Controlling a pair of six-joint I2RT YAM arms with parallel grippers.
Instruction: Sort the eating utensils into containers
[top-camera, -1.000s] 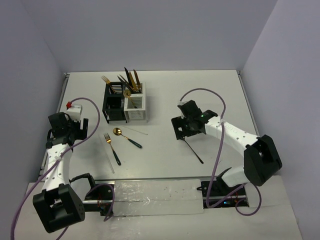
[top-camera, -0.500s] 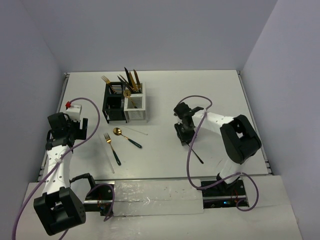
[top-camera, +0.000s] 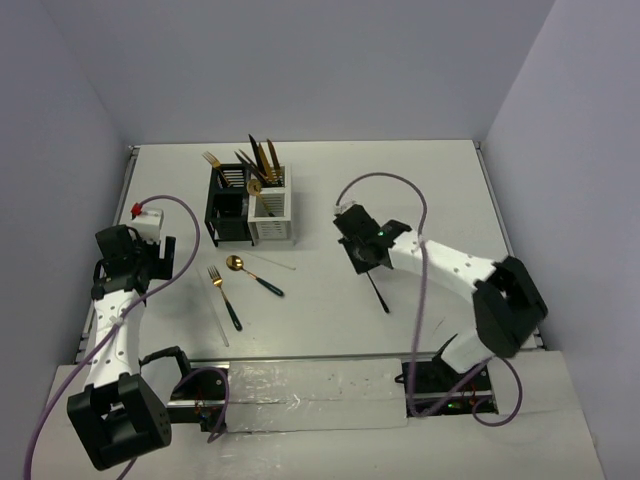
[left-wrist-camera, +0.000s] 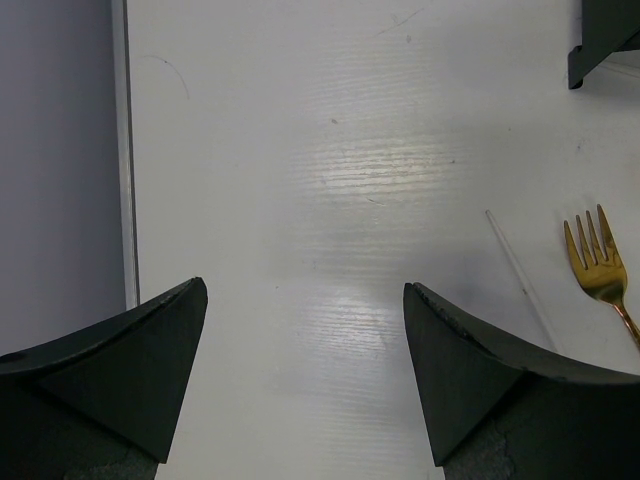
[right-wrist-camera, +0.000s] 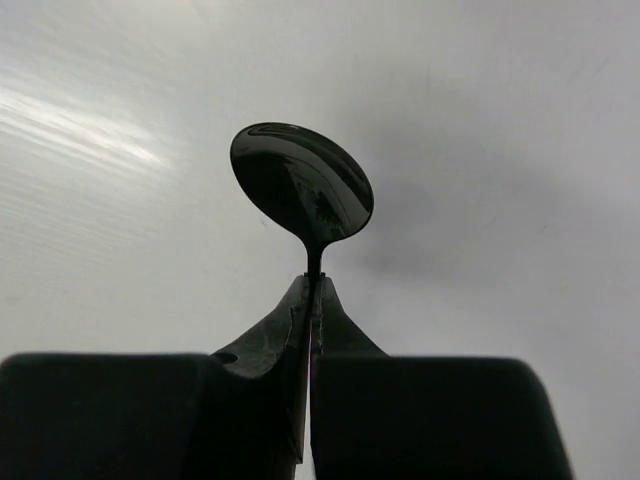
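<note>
My right gripper (top-camera: 362, 258) is shut on the neck of an all-black spoon (right-wrist-camera: 302, 185); its handle (top-camera: 379, 292) trails toward the near edge, right of the caddies. The joined black caddy (top-camera: 227, 207) and white caddy (top-camera: 272, 206) stand at the back left and hold several utensils. A gold fork with a dark handle (top-camera: 224, 296) and a gold spoon with a dark handle (top-camera: 253, 275) lie on the table in front of them. The fork's tines show in the left wrist view (left-wrist-camera: 592, 260). My left gripper (top-camera: 160, 262) is open and empty at the far left.
A thin clear stick (left-wrist-camera: 525, 277) lies beside the fork. Another clear stick (top-camera: 272, 260) lies near the gold spoon. The table's left rim (left-wrist-camera: 120, 150) runs close to my left gripper. A corner of the black caddy (left-wrist-camera: 605, 35) shows top right in the left wrist view.
My right gripper has shifted left and toward the back with the black spoon shut in it, and the spoon has moved with it. The left arm has stayed in place.
</note>
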